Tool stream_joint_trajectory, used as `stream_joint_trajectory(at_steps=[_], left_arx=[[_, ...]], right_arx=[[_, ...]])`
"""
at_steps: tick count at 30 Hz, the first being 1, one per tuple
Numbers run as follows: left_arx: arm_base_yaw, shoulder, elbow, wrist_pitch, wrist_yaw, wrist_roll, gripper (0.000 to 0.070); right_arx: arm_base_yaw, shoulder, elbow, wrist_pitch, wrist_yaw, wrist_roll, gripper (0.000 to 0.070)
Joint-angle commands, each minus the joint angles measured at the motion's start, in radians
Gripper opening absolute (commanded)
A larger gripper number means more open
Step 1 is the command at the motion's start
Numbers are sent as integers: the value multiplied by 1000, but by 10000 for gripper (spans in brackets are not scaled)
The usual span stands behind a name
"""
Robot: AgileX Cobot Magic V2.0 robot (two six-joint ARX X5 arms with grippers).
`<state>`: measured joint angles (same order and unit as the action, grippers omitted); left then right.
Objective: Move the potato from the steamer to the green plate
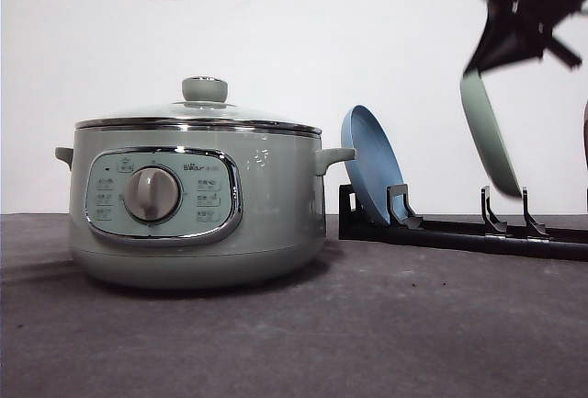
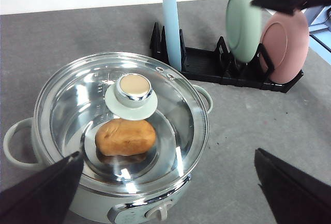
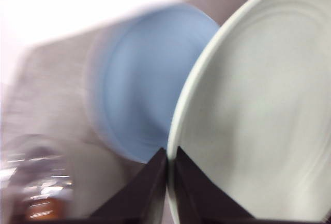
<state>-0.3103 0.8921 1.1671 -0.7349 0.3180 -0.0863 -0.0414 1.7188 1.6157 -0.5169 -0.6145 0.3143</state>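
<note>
Sitting inside the lidded steamer (image 2: 121, 136), under the wide-open, empty left gripper (image 2: 165, 182): the potato (image 2: 125, 137). Clamping the green plate (image 1: 490, 136) by its rim, lifting it from the rack (image 1: 459, 228): right gripper (image 3: 170, 154), fingers nearly together. Needing next, probably: plate laid flat, lid off.

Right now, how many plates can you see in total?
3: the blue plate standing in the rack, the green plate gripped at its rim by the right gripper, and the pink plate behind it.
</note>
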Motion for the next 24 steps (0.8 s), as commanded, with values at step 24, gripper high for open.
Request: stream_joint_trajectory(at_steps=[24], left_arx=[[-5, 10, 18, -3, 6, 20, 675]], right_arx=[[239, -540, 22, -486, 133, -351, 5]])
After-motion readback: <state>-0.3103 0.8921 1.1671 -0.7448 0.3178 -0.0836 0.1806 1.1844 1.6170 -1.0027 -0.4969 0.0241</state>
